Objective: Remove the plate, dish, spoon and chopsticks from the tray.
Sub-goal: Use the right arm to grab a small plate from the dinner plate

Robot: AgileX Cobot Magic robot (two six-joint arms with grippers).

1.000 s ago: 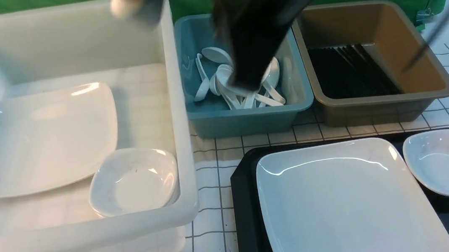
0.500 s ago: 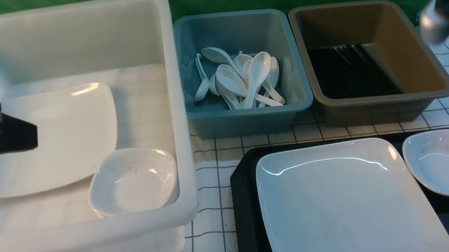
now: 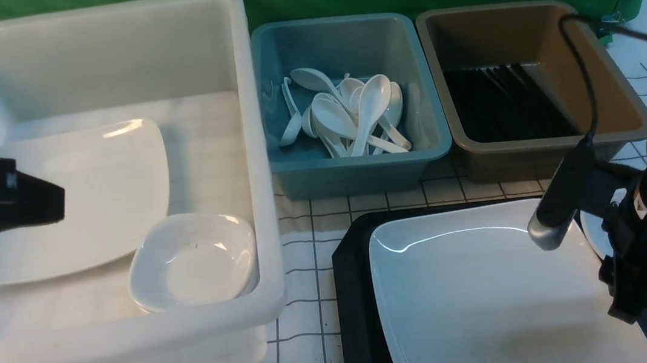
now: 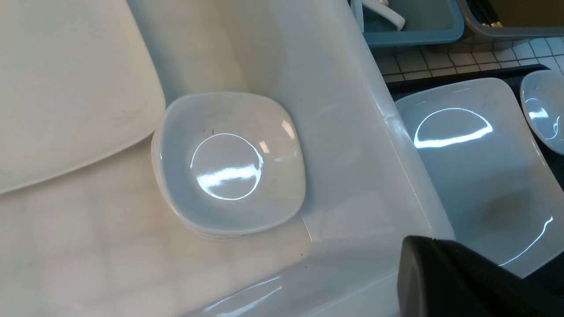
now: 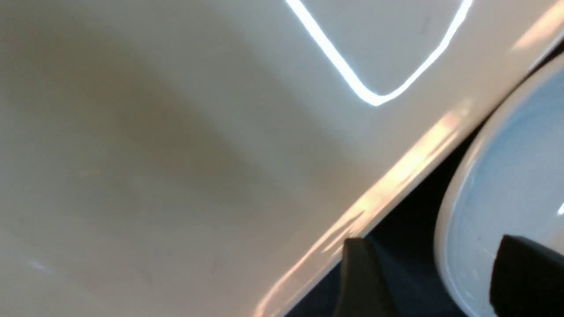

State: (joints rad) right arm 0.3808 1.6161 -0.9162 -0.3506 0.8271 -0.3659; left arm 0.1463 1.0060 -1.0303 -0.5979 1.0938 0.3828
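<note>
Now at the small white dish (image 5: 520,189), most likely: getting ready to grab and lift. Right end effector (image 5: 434,259) open, with nothing in its grip, low by the dish's edge. Left end effector (image 3: 60,204) closed and empty, over the big white tub (image 3: 258,152). Dish on the black tray (image 3: 350,300), right beside the big white plate (image 3: 475,286), also on the tray. Spoons (image 3: 372,103) in the blue bin, chopsticks (image 3: 504,106) in the brown bin. Next, maybe: go down, pinch the rim, lift gently without bumping the plate. Plate after that.
</note>
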